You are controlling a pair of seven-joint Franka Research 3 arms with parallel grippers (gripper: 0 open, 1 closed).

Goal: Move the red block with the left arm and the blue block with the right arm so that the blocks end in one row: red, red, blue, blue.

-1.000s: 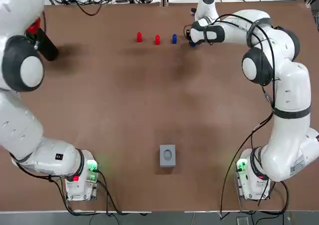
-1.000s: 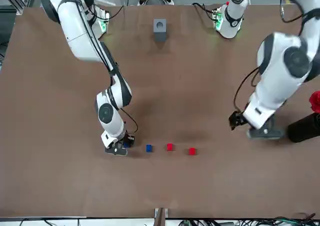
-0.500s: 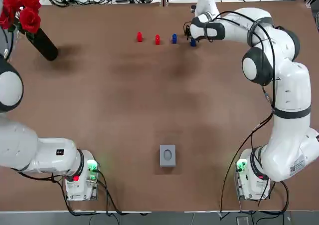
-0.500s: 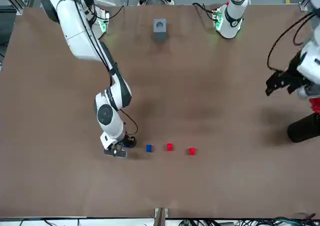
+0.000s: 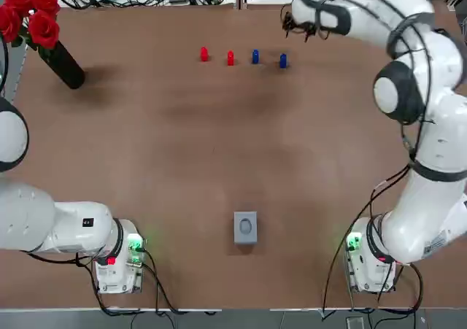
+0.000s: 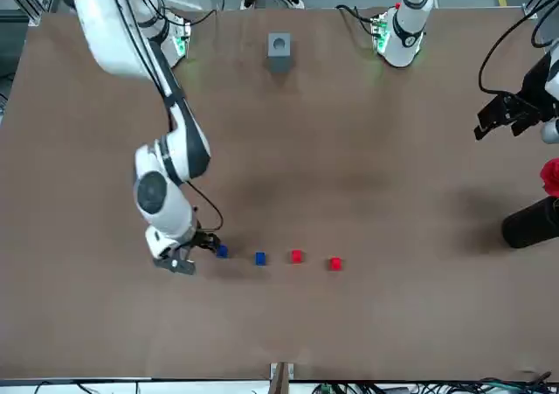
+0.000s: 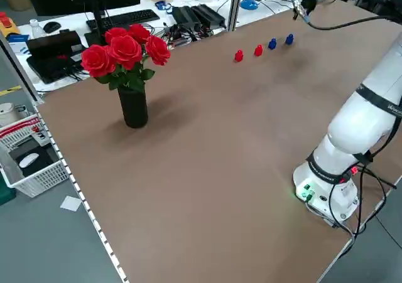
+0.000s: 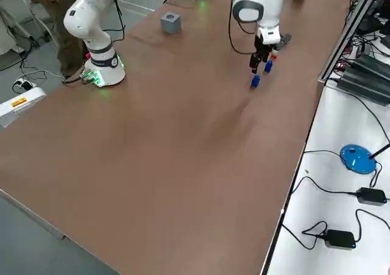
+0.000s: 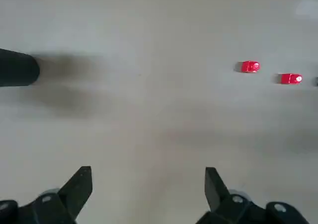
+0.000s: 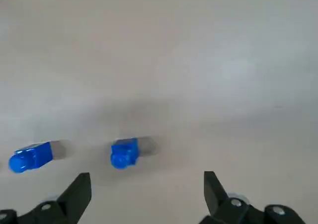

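Outer blue block (image 5: 282, 61) stood free on the bench (image 5: 219, 146), just beside the right gripper (image 10: 146, 176) and not touching it. That gripper's fingers (image 10: 78, 188) were spread wide and held nothing. The gripper hung above the bench close to the far edge, the edge opposite the arm bases, on the right-edge side of the block.

Inner blue block (image 5: 255, 56) stood next along the row toward the left edge, then the inner red block (image 5: 230, 57), then the outer red block (image 5: 203, 54). Read from the left edge, the order was red, red, blue, blue. All four stood apart from one another, in a line running along the far edge near its middle. The outer blue block sat slightly nearer the bases than the other three.

Left gripper (image 9: 148, 170) was well apart from the row, raised over the bench toward its left edge. Its fingers (image 9: 79, 184) were likewise spread and empty. Its wrist view took in both red blocks and part of the black vase (image 9: 17, 70).

The vase, holding red roses (image 5: 29, 12), stood near the far left corner. A small grey block (image 5: 245, 227) stood toward the base edge, about midway between the two bases.
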